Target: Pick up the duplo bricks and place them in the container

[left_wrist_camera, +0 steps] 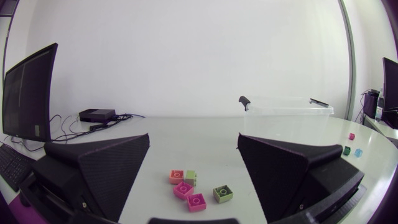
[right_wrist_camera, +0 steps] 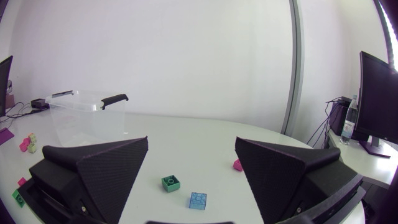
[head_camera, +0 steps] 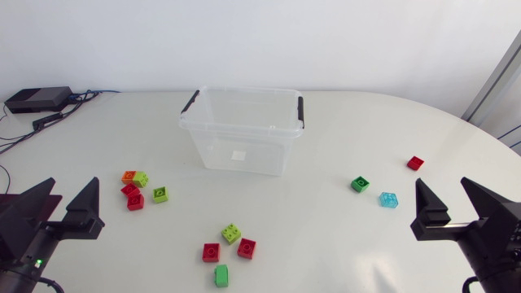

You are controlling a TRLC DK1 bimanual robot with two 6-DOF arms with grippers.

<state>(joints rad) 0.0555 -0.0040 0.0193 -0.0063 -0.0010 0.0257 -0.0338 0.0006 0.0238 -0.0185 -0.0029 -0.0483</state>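
Note:
A clear plastic container [head_camera: 242, 130] with black handles stands at the table's back middle, nothing inside it. Duplo bricks lie in three groups: several at the left around a red one [head_camera: 135, 201], several at the front middle around a lime one [head_camera: 231, 233], and at the right a green brick [head_camera: 360, 185], a cyan brick [head_camera: 389, 199] and a red brick [head_camera: 415, 163]. My left gripper [head_camera: 72, 191] is open at the front left, with the left group [left_wrist_camera: 197, 201] ahead of it. My right gripper [head_camera: 444, 189] is open at the front right, on the near side of the green brick [right_wrist_camera: 171, 182] and the cyan brick [right_wrist_camera: 198, 200].
A black box [head_camera: 37, 99] with cables sits at the back left corner. The white table [head_camera: 326, 244] curves away at the right edge.

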